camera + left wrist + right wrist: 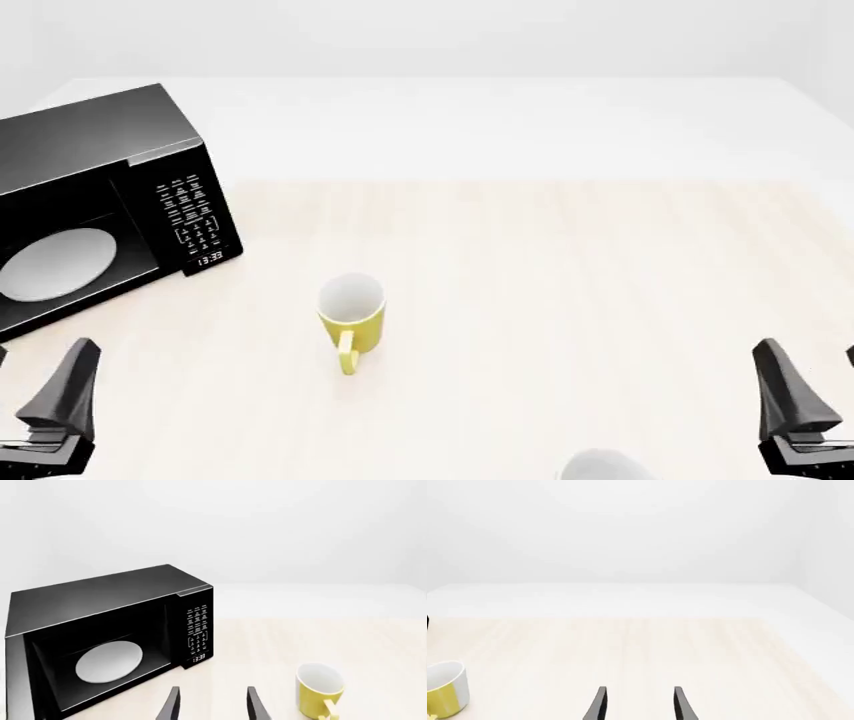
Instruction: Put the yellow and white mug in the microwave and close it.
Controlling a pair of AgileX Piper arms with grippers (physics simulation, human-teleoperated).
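Nearest the camera in the front view, a rounded white object (601, 466) peeks in at the near edge of the table (574, 270), too cropped to identify, nearer than the yellow and white mug (352, 313) and off to its right. The left gripper (40, 420) hangs low at the near left, well short of the mug and on the microwave's side of it; only one dark finger shows there, but its wrist view has both fingers (172, 704) spread apart with bare table between them, gripping nothing. The right gripper (807, 415) is set at the near right, well apart from the mug, its fingers (682, 704) likewise parted and empty in its own wrist view. Both point forward over the tabletop. Farther in, the mug stands upright on the light wood, mouth up, white interior showing, its yellow handle turned toward the camera. Beyond and to the left of the mug sits the microwave (100, 130), black and angled, its cavity open to view with the round white turntable plate (56, 264) inside and the button panel (190, 218) and clock on the side nearest the mug. The door itself cannot be made out.
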